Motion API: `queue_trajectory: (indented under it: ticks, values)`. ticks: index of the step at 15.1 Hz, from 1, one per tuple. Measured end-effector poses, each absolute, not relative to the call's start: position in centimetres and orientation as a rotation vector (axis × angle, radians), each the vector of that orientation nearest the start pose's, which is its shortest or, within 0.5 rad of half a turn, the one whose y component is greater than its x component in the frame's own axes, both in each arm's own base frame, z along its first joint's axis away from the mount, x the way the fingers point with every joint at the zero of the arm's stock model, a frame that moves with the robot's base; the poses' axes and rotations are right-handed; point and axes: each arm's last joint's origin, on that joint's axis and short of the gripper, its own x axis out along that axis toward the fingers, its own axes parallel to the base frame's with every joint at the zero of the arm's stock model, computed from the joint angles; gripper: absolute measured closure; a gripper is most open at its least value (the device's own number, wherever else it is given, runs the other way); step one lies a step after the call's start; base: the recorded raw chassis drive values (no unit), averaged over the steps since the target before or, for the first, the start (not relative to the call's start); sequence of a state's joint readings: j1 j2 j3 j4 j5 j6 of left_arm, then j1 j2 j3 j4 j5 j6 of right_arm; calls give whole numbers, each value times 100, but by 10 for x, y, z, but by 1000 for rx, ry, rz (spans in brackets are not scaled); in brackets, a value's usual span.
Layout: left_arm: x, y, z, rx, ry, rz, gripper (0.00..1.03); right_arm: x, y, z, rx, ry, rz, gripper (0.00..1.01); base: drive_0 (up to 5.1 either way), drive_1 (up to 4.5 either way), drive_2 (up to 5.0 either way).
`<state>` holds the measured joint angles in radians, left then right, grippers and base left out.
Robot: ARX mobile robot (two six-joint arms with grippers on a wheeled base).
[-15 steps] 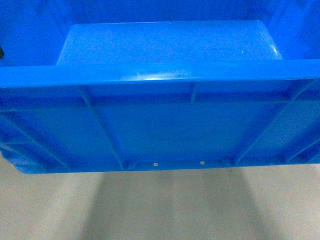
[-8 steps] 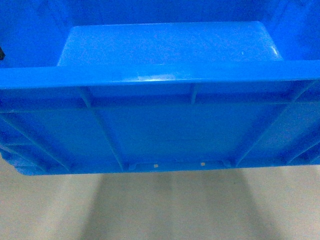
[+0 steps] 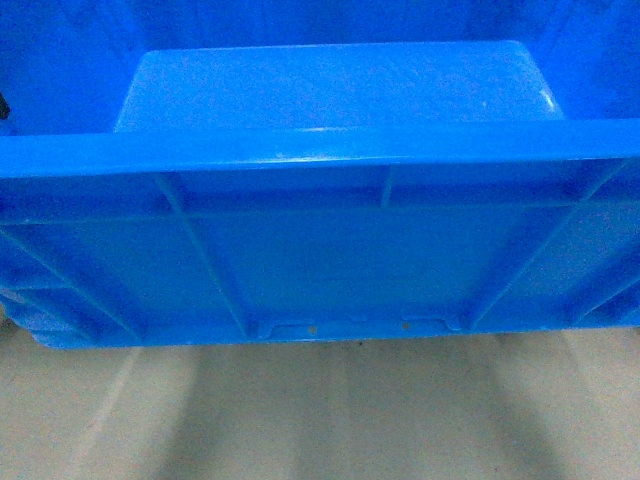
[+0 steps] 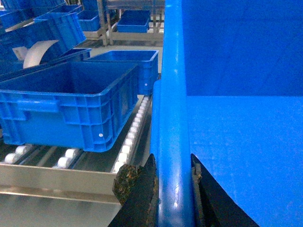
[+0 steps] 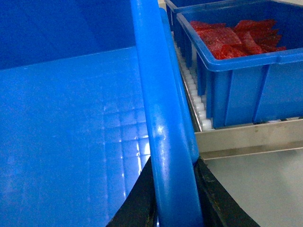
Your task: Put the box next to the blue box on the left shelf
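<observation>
The big blue box (image 3: 320, 230) is up in the air, held on both sides. The left fingers (image 4: 173, 189) pinch its left rim. The right fingers (image 5: 173, 194) pinch its right rim. The shelf (image 4: 130, 137) with white rollers sits at ten o'clock, with another blue box (image 4: 71, 106) on it. The box could bump that one or hit the shelf's metal edge if it goes in too low or crooked. It could also roll away.

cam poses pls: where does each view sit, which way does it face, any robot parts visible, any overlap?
Head: above the carried box, facing down at its near wall and floor; a bit of the left gripper at the left edge.
Left wrist: at the left rim, facing forward to the roller shelf and blue crate; jaws clamp the rim.
Right wrist: at the right rim, facing the red-filled crate; jaws clamp the rim.
All share the box.
</observation>
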<state>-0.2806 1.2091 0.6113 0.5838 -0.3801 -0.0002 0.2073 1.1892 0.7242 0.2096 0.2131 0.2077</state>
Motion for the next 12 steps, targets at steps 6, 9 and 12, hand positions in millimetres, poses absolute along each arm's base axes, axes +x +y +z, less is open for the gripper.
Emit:
queue_trajectory:
  ticks: [6, 9, 12]
  values:
    - [250, -61, 261, 5, 14, 100, 91, 256, 48, 268, 153, 251, -32, 87, 16, 449, -418]
    - [250, -61, 261, 5, 13, 98, 91, 256, 48, 268, 153, 250, -32, 87, 11, 444, -422]
    - [250, -61, 261, 4, 13, 98, 91, 256, 48, 268, 154, 251, -32, 87, -1, 432, -435]
